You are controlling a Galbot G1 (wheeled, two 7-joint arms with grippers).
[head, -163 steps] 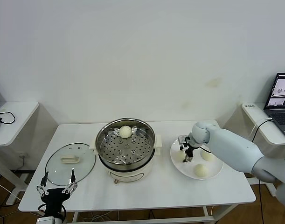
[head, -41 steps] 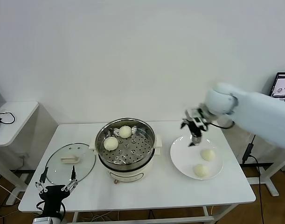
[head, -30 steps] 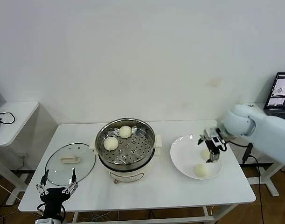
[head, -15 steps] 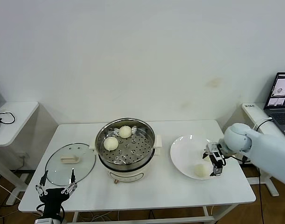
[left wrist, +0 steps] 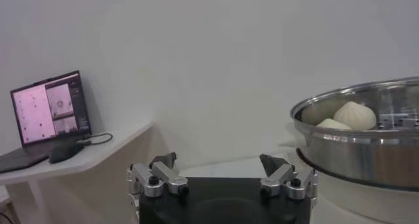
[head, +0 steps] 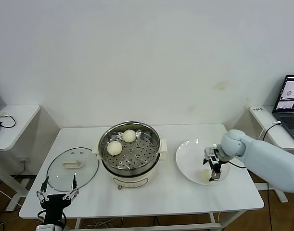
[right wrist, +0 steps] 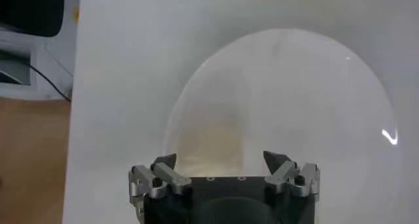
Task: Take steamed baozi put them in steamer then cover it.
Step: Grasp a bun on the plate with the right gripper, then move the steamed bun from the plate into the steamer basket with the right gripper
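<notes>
The long white counter (head: 166, 195) carries everything. In its middle stands the round shiny steel steamer (head: 130, 150) on its cream-white electric base, and two smooth cream-white steamed baozi (head: 114, 147) already lie on the perforated tray inside, toward the back and the robot's left side. On the robot's left of the pot, the round clear glass cover (head: 72, 168) with its cream-white handle lies flat on the counter, so the pot is not yet covered.

On the robot's right of the steamer is the flat white plate (head: 187, 155). Here the right gripper (head: 212, 168) hangs low over the near right part of the plate, pointing down. A pale bun (head: 206, 177) shows just under it and a little toward the steamer. From the right wrist camera, a soft cream shape (right wrist: 213, 143) lies straight ahead between the two fingers (right wrist: 278, 161), which stand wide apart and hold nothing. Whether the fingers touch the bun I cannot tell.

This is the relation that matters: the bun is directly below the gripper, so I judge the coming move is a short descent and a closing. The bun is round, so it has no long axis and points no special way; any closing direction should serve. The right arm is clearly the nearer one.

The left gripper (head: 56, 196) waits at the near left edge of the counter, beside the cover, its fingers spread and empty.
</notes>
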